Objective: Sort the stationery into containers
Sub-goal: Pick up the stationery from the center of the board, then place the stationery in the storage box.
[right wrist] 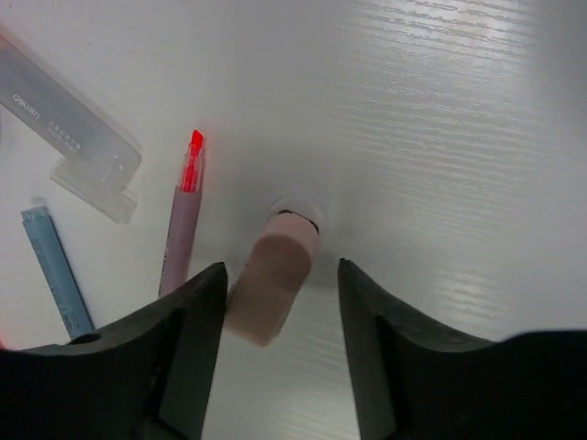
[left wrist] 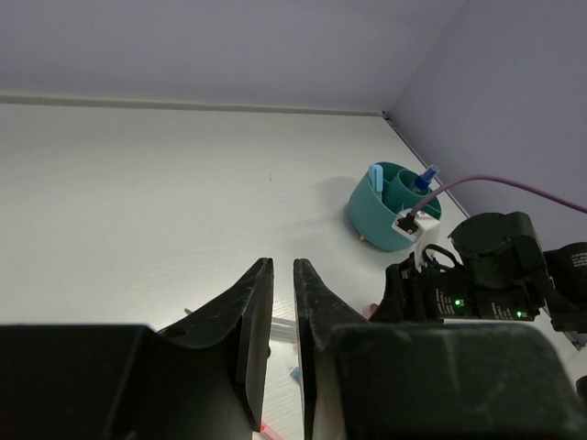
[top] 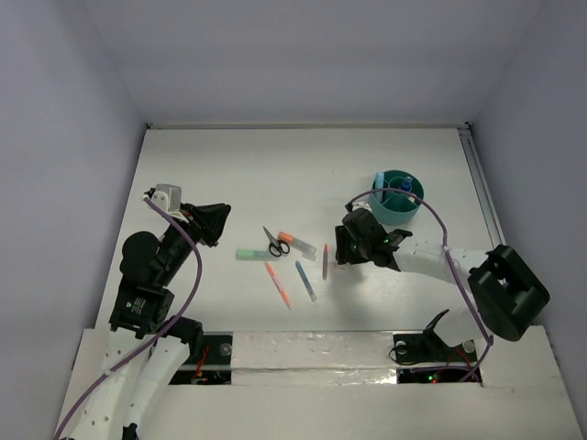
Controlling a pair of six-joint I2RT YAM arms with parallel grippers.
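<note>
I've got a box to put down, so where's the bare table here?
Bare: the far table left of the cup, beyond the scissors. Crowded: the middle, from the green marker to the right end effector.

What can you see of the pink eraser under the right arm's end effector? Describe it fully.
The pink eraser is a small, matte, pale-pink block with rounded edges and a rubbery look. A dark line and a whitish ring mark its far end. It lies aslant on the white table between the open fingers of the right end effector, nearer the one on the view's left; contact cannot be confirmed. A red-tipped purple crayon lies beside it, apart.
</note>
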